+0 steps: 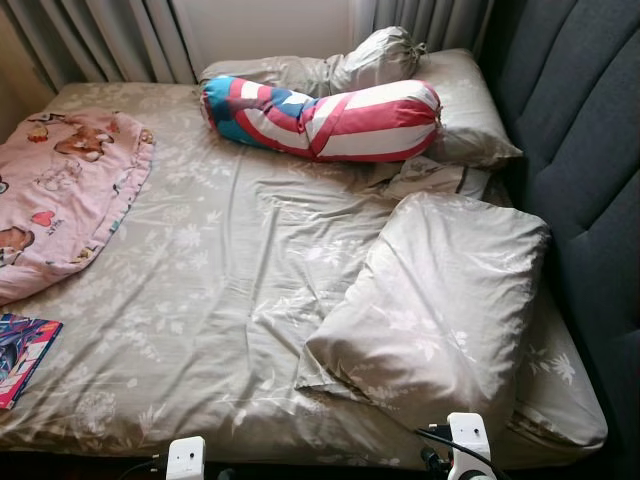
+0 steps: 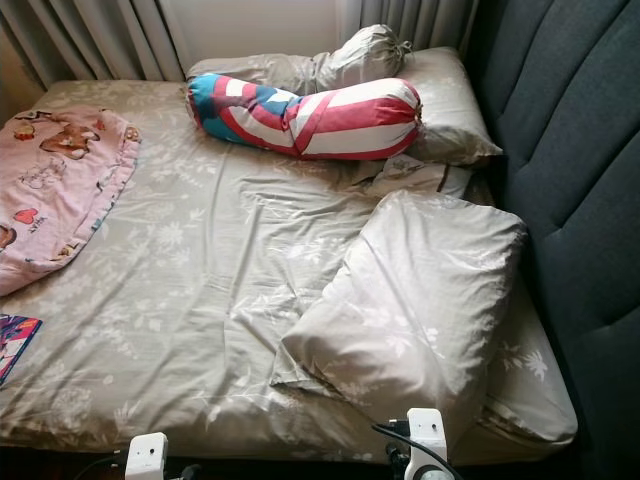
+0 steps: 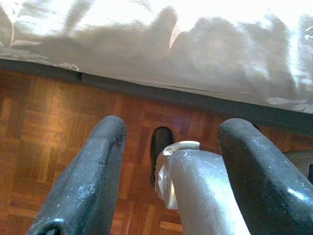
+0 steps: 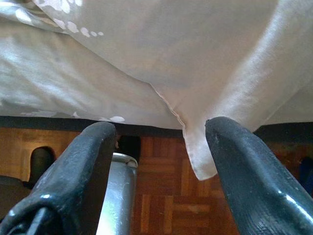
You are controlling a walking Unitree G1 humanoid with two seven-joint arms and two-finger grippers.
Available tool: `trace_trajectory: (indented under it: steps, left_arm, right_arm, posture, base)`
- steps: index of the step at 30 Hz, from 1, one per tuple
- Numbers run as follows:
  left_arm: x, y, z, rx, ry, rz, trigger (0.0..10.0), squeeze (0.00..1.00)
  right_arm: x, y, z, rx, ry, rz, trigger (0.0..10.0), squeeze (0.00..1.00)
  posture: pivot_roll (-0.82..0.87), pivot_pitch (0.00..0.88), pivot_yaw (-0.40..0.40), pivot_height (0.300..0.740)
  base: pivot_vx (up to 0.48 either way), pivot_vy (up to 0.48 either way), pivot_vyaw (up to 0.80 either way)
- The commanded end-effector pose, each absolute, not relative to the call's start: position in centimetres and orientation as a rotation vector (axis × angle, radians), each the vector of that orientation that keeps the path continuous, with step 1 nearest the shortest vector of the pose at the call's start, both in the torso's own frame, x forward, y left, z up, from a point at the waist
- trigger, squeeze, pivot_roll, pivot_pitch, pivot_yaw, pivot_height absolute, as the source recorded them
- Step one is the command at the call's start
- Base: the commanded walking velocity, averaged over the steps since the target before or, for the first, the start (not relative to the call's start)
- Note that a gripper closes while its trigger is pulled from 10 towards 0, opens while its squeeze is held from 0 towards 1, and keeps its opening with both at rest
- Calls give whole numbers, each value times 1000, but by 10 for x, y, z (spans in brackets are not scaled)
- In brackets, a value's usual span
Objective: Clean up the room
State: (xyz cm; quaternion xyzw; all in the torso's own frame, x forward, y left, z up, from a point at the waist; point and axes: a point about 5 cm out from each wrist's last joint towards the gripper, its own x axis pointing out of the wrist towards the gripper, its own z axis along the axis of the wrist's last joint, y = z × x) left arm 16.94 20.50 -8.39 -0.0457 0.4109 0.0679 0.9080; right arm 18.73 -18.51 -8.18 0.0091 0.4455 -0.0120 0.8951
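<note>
Both end effectors hang wide open at the bed's near edge: right end effector (image 4: 159, 171) just below the grey pillow (image 1: 440, 300), left end effector (image 3: 168, 176) over parquet floor (image 3: 49, 122). Farther: striped bolster (image 1: 330, 118), pink blanket (image 1: 60, 190).

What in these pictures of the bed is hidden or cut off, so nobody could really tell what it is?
- Colourful book: cut by the eye views' left edge; cover unreadable.
- Pink blanket: runs past that edge; full extent unknown.
- Small crumpled cloth: half hidden between striped bolster and near pillow.
- Dark shape on floor, left wrist view: unidentifiable, partly behind a silver limb.
</note>
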Motion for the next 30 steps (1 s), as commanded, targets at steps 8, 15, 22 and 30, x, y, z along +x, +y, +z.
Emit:
trace_trajectory:
  steps: [8, 15, 22, 30]
  left_arm:
    - [159, 205, -89, -87, 883, 138, 10000, 0]
    - [160, 204, -89, -85, 886, 134, 10000, 0]
    - [160, 207, -88, -84, 885, 137, 10000, 0]
    - [160, 208, -88, -81, 882, 135, 10000, 0]
  right_arm:
    - [184, -185, -83, 28, 928, -32, 10000, 0]
    - [185, -185, -83, 27, 927, -32, 10000, 0]
    - [185, -185, -83, 30, 923, -36, 10000, 0]
    - [184, -185, -83, 46, 926, -45, 10000, 0]
  posture:
    - [136, 113, -12, 740]
    - [136, 114, -13, 740]
    - [135, 114, -12, 740]
    - [134, 116, -12, 740]
  base:
    - [0, 0, 0]
    - [0, 0, 0]
    - [0, 0, 0]
    - [0, -90, -260]
